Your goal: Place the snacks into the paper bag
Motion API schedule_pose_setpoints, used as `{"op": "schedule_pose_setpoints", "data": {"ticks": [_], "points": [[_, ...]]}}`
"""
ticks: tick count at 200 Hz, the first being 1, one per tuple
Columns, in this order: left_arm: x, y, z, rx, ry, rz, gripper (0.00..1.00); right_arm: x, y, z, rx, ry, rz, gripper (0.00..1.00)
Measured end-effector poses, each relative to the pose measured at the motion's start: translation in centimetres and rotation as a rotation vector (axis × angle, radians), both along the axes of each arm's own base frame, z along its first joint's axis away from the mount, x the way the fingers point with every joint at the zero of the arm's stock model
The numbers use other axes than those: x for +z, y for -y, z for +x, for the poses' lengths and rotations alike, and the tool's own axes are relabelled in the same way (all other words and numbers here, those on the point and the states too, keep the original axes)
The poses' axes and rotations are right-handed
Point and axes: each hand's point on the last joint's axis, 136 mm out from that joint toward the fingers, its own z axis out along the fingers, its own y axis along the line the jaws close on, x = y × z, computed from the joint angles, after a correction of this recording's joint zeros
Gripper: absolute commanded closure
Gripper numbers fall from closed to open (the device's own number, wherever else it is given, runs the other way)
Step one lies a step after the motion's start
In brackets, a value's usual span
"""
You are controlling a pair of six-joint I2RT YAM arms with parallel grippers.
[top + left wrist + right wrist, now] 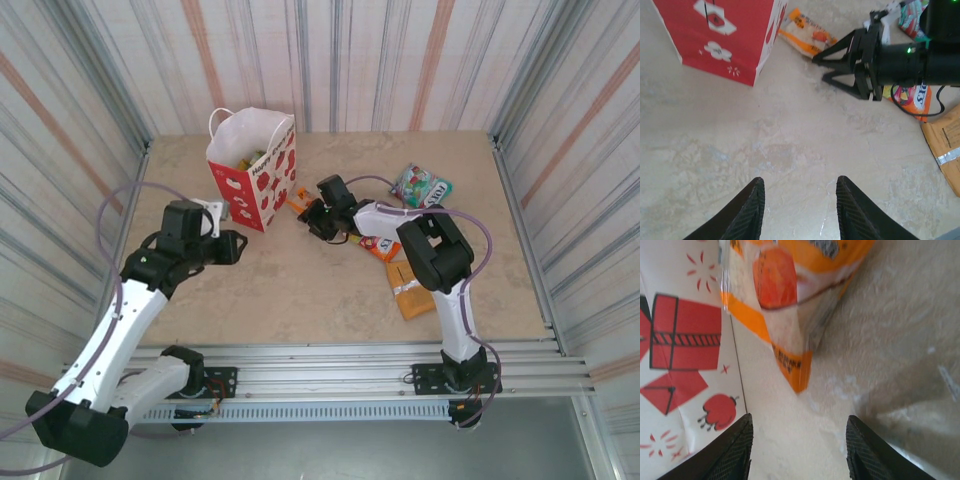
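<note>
Aiming at the orange packet (807,36) beside the bag (725,35), right pincer (819,68) gapes for pickup; left pincer (800,182) hangs released.

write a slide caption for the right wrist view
Right gripper, open, lined up on an orange packet lying beside the paper bag.

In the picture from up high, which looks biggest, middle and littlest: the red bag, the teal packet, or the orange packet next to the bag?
1. paper bag
2. teal packet
3. orange packet, though the right gripper seems to hide part of it, so this place is unsure.
</note>
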Motion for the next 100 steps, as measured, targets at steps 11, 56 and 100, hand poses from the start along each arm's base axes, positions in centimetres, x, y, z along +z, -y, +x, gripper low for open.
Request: {"op": "schedule_pose_setpoints", "data": {"ticks": [11, 56, 100], "points": [[-0.6, 0.0, -0.1, 0.001, -0.013, -0.004, 0.58, 0.0, 0.0, 0.5, -0.014, 0.008, -0.002, 0.52], [-1.3, 0.0, -0.5, 0.013, -0.021, -0.020, 0.58, -0.5, -0.7, 2.5, -0.053, 0.025, 0.003, 0.59], [-1.5, 0.0, -0.5, 0.012, -0.020, -0.023, 0.58, -1.1, -1.0, 3.3, -0.067, 0.030, 0.000, 0.81]]}}
